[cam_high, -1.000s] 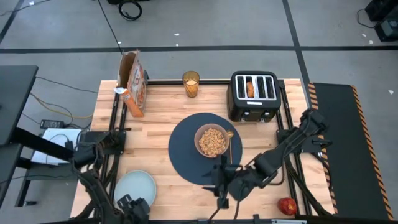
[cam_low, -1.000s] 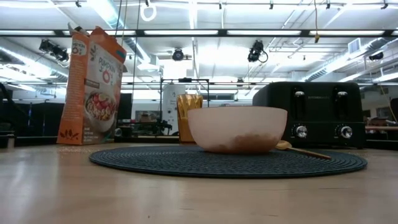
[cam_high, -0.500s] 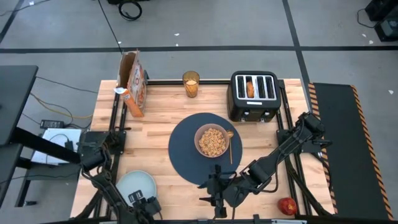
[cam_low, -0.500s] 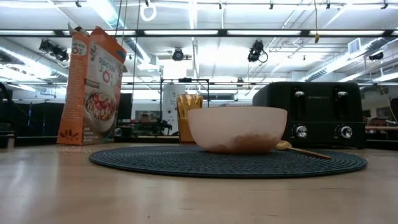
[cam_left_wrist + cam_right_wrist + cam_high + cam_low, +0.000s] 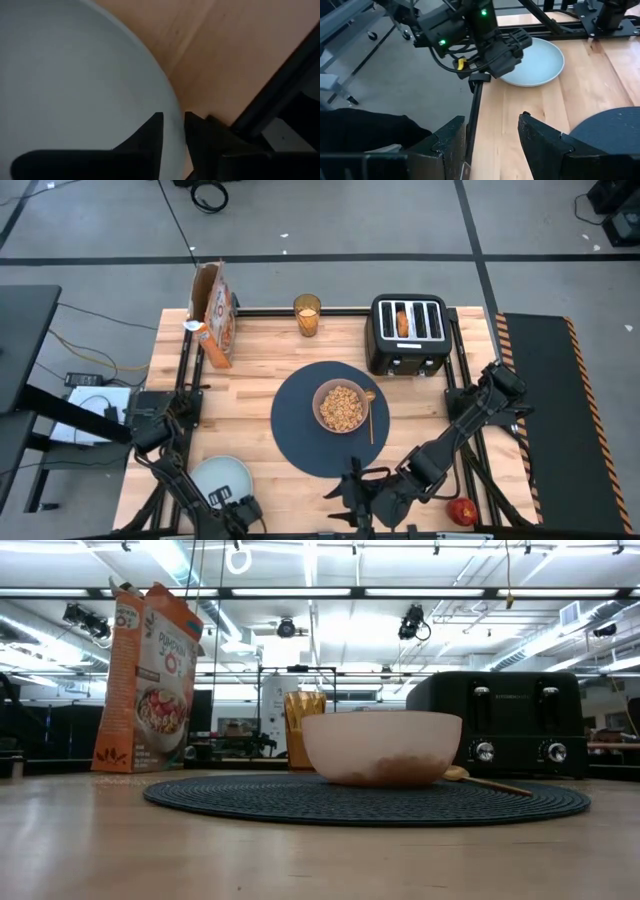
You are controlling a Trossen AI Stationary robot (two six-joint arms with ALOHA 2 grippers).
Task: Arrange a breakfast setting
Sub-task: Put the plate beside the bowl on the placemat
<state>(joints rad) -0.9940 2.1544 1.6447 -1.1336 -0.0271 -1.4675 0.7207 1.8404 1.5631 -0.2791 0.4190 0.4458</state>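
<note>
The pale blue-green plate (image 5: 218,477) lies flat on the table at the near left. My left gripper (image 5: 234,506) is at its near rim, shut on it. My right gripper (image 5: 338,492) is open and empty above the near edge, just off the dark-blue mat (image 5: 300,430). The pinkish bowl (image 5: 342,407) holds cereal and stands on the mat, with the gold spoon (image 5: 370,416) beside it. The amber juice glass (image 5: 307,315) stands at the far edge. The toast (image 5: 402,322) sticks up in the black toaster (image 5: 408,335). The red apple (image 5: 462,510) lies at the near right. My left gripper pinches the plate's rim (image 5: 173,111) between its two fingers, one finger (image 5: 156,126) over the inside of the plate and one (image 5: 194,126) outside it. It comes at the rim from the table's near side. The plate rests flat on the table.
The brown-and-orange cereal box (image 5: 215,315) stands at the far left. Black frame rails run along both sides of the table (image 5: 255,375). Bare wood lies between the plate and the mat.
My right gripper has drawn back from the mat's near part toward the table's near edge. My left gripper has shifted a little toward the table's right along the plate's near rim. The plate has stayed where it was.
</note>
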